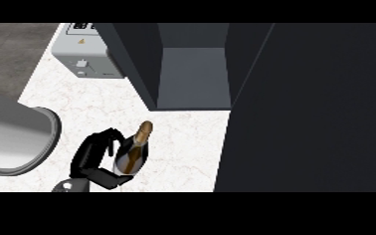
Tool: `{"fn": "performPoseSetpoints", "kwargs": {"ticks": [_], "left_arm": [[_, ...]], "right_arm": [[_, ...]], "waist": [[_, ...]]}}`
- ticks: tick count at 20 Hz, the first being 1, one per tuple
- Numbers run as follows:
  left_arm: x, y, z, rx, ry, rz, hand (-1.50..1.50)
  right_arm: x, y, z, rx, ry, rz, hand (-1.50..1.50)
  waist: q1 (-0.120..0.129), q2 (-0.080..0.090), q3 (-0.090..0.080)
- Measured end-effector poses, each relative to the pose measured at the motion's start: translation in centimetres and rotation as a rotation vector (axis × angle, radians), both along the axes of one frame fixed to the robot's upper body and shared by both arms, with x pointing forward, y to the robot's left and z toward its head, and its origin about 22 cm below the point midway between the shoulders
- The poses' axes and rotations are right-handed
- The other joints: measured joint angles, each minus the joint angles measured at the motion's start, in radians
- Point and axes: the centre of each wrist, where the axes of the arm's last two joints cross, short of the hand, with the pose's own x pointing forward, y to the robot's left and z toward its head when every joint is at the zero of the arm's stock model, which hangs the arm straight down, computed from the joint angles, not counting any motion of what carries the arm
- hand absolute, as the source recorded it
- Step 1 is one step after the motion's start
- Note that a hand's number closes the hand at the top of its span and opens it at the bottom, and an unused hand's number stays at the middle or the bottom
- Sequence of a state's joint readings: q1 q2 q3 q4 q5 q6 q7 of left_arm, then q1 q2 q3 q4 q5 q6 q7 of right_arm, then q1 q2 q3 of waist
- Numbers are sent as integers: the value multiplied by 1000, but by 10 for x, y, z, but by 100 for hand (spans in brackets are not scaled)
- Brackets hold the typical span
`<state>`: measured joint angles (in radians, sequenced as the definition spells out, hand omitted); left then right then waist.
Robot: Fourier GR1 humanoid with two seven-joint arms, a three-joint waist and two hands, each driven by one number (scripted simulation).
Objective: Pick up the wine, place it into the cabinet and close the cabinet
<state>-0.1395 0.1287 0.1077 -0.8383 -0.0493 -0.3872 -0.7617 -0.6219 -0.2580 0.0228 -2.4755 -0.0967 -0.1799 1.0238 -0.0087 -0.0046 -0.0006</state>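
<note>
My left robot hand (95, 158) curls round the wine (133, 152) at lower left; its neck could clip the cabinet (192, 74) edge going in.

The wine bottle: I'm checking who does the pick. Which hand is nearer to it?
Left. The left hand is curled round the wine bottle, fingers on its left side and thumb under its base. The right hand does not show in the head view.
</note>
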Motion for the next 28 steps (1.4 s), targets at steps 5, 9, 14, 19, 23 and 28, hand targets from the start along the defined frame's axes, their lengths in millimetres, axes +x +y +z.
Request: {"fn": "performPoseSetpoints", "kwargs": {"ticks": [5, 9, 14, 19, 23, 28], "left_arm": [[18, -34, 13, -9, -125, 152, 150], [35, -54, 38, -15, -212, 182, 150], [36, -81, 69, -55, -245, 152, 150], [42, -118, 112, -123, -252, 110, 150], [44, -144, 152, -153, -246, 99, 150], [53, -167, 195, -156, -234, 112, 150]], "right_arm": [[1, -3, 1, 0, -8, -15, -150], [1, -5, -1, -1, 4, -25, -150], [1, -4, 2, 3, -2, -18, -150], [3, -6, -2, 6, 12, -26, -150], [3, -8, -3, 8, 15, -31, -150], [3, -9, -1, 11, 15, -28, -150]], "waist": [[1, -1, 1], [3, -1, 1], [7, -3, 1], [4, -2, 1], [3, -2, 1], [0, -1, 1]]}}
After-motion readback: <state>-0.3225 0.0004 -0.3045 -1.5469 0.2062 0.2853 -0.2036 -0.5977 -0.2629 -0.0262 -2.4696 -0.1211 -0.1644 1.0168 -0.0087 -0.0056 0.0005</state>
